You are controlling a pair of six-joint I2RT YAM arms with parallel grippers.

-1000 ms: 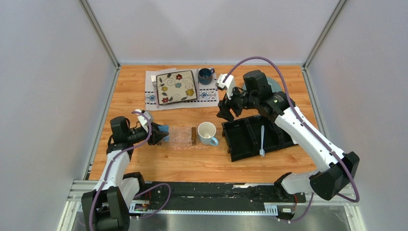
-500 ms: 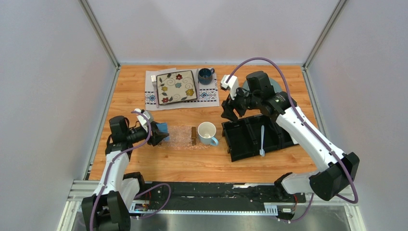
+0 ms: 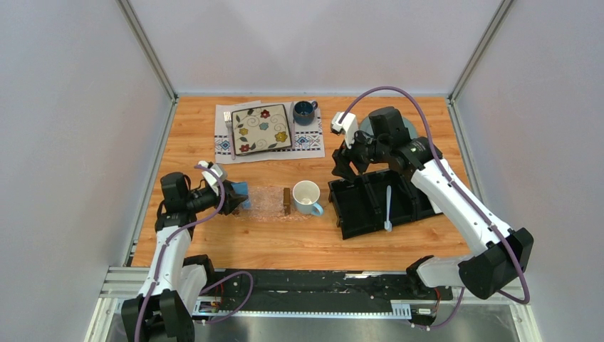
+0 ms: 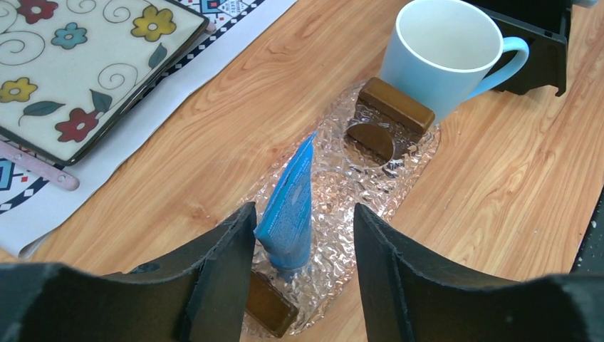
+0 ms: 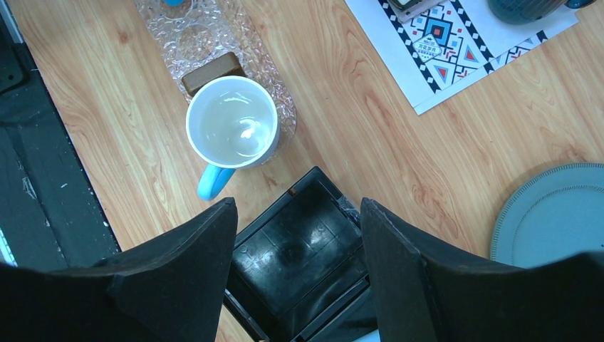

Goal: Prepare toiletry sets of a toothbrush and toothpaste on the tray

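The bright blue tube (image 4: 288, 210) stands upright on the clear textured tray (image 4: 349, 192), cap down, and also shows in the top view (image 3: 241, 194). My left gripper (image 4: 303, 242) is open around the tube, its left finger close beside it. The tray (image 3: 265, 202) has brown end pieces (image 4: 396, 107). The white toothbrush (image 3: 388, 208) lies in the black organizer (image 3: 356, 206). My right gripper (image 3: 347, 162) is open and empty above the organizer's far left corner (image 5: 306, 249). The whitish-silver tube is out of view.
A white mug with a blue handle (image 3: 307, 197) stands against the tray's right end. A floral plate (image 3: 261, 130) on a patterned placemat and a dark blue cup (image 3: 305, 111) sit at the back. A grey-blue round plate (image 5: 555, 214) lies behind the organizer.
My right gripper has drifted a little to the right, staying open. My left gripper has barely moved and the blue tube stays on the tray.
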